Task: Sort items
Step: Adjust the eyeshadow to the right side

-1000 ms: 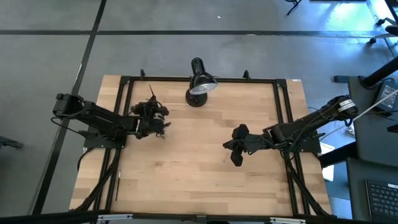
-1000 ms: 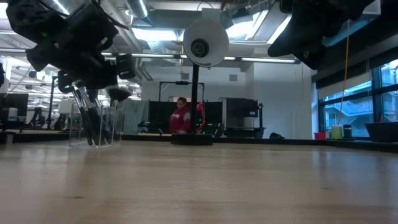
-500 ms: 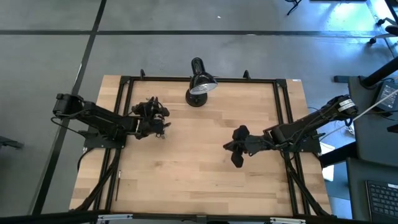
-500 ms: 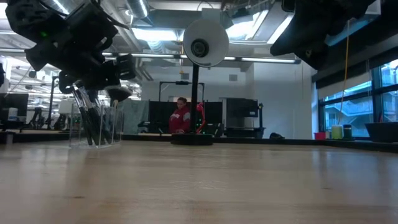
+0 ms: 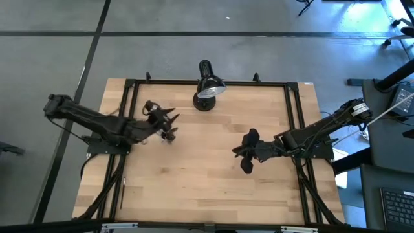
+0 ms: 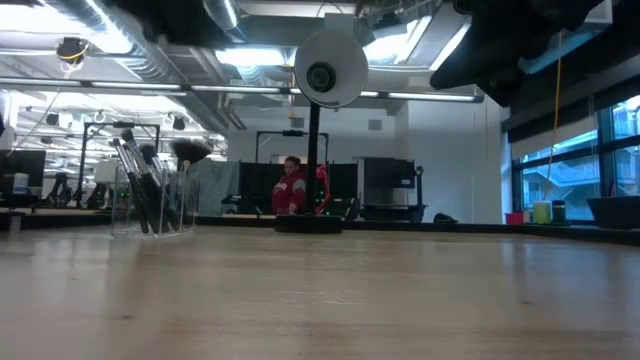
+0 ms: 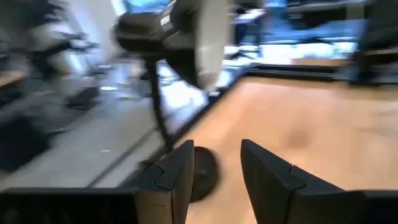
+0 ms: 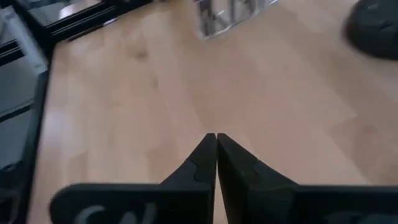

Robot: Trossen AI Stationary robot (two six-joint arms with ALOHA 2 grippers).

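Left gripper (image 7: 214,171) stands with its fingers spread and nothing between them, as the left wrist view shows, and it has risen from above the clear cup (image 6: 152,203); in the earlier low views it hung directly over that cup, whereas now the cup stands uncovered. Judgement: a brush has just been released into the cup and the arm is clearing off, so this placement looks complete. Beyond the gripper, the makeup brushes (image 6: 140,180) stand bunched in the cup, leaning at slight angles, thin dark stick handles with fuller bristle heads at the top. The cup is transparent and straight-walled, resting on the pale wood-grain table (image 5: 207,181). Farther off stands the black desk lamp (image 5: 207,87), round-shaded on a disc base. Right gripper (image 8: 216,158) waits well apart on the opposite side, fingers pressed together on nothing. A loose brush lies on the table surface near the left rail, so the sorting is not finished.
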